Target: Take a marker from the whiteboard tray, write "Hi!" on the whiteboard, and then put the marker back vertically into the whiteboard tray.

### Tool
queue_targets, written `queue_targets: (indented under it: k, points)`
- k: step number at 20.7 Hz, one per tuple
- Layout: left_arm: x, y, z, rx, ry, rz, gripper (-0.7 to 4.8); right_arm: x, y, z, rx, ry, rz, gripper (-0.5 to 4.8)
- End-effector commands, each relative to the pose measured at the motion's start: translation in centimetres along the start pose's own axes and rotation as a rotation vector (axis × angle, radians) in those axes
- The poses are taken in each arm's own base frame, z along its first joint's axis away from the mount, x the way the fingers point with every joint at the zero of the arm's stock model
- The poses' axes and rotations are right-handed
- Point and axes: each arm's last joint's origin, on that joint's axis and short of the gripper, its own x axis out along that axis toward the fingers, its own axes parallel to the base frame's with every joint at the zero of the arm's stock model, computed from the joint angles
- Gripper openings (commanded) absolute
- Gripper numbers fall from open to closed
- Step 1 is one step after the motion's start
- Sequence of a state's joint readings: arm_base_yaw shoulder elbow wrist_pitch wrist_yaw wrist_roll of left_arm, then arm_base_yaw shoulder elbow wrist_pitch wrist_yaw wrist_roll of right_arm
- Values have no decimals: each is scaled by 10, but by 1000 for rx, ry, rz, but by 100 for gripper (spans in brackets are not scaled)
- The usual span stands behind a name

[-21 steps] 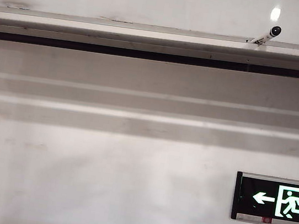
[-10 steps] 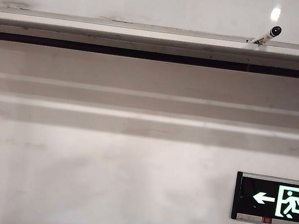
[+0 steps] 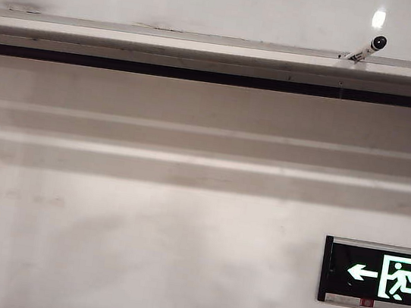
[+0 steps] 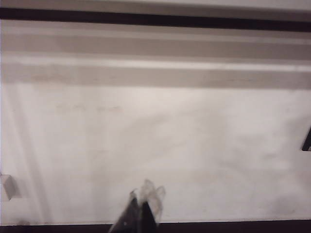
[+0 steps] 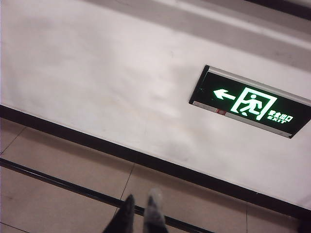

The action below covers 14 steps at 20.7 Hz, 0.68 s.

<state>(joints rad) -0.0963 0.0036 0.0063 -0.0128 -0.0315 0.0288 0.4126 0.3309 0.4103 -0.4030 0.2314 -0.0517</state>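
Note:
The marker (image 3: 367, 48) leans tilted in the whiteboard tray (image 3: 168, 41) at the far right of the exterior view, its black cap end up against the whiteboard (image 3: 226, 4). Neither arm shows in that view. In the left wrist view my left gripper (image 4: 141, 206) is blurred, its dark fingers pressed together with nothing between them, facing the plain wall below the tray's black stripe (image 4: 146, 19). In the right wrist view my right gripper (image 5: 141, 206) hangs low over the floor, its fingertips nearly closed with only a slim empty gap.
A green-lit exit sign (image 3: 380, 276) is mounted on the wall below the tray at the right; the right wrist view has this exit sign (image 5: 250, 102) too. Pale wall bands (image 3: 189, 159) run under the tray. Tan floor tiles (image 5: 58, 194) meet a black skirting.

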Motion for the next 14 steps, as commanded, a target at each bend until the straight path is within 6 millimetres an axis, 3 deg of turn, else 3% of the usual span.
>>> queue_targets:
  k: [1,10,14]
  points:
    - [0,0,1,-3,-7,7,-2,-1,0,2,6,-14,2,36]
    - [0,0,1,-3,-7,8,-2,0,0,1,8,-22,-2,36]
    - [0,0,1,-3,-7,8,-2,6,-8,-13,76,-223,-94,36]
